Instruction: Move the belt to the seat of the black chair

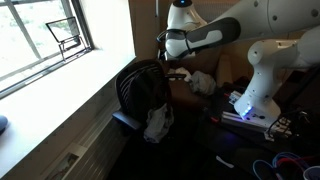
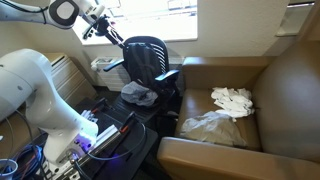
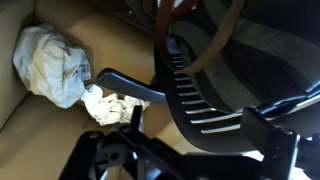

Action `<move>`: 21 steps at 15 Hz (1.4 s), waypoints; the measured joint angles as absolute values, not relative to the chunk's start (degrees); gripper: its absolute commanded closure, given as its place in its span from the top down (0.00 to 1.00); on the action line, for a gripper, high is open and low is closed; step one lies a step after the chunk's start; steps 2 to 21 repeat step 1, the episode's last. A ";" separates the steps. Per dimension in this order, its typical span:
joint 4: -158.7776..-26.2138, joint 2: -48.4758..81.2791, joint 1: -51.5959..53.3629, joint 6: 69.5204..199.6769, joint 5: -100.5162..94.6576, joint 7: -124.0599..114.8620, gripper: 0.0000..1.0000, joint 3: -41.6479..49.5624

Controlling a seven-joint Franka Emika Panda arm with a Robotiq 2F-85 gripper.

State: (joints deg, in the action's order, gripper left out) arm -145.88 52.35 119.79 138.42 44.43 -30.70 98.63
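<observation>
The black chair stands beside the window, and it also shows in an exterior view. In the wrist view its slatted back fills the middle. The belt is a brown strap that curves in a loop at the top of the wrist view, over the chair's back. I cannot make it out in the exterior views. My gripper hovers above the top of the chair back, as an exterior view also shows. In the wrist view its jaws look spread, with only the chair back between them.
A brown leather sofa holds crumpled white cloths and plastic. A white bundle lies on the sofa in the wrist view. Cloth lies on the chair seat. The robot base and cables are close by.
</observation>
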 measured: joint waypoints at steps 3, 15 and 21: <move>-145.98 52.12 119.65 137.91 44.07 -30.71 1.00 99.04; -145.98 52.12 119.65 137.91 44.07 -30.71 1.00 99.04; -145.98 52.12 119.65 137.91 44.07 -30.71 1.00 99.04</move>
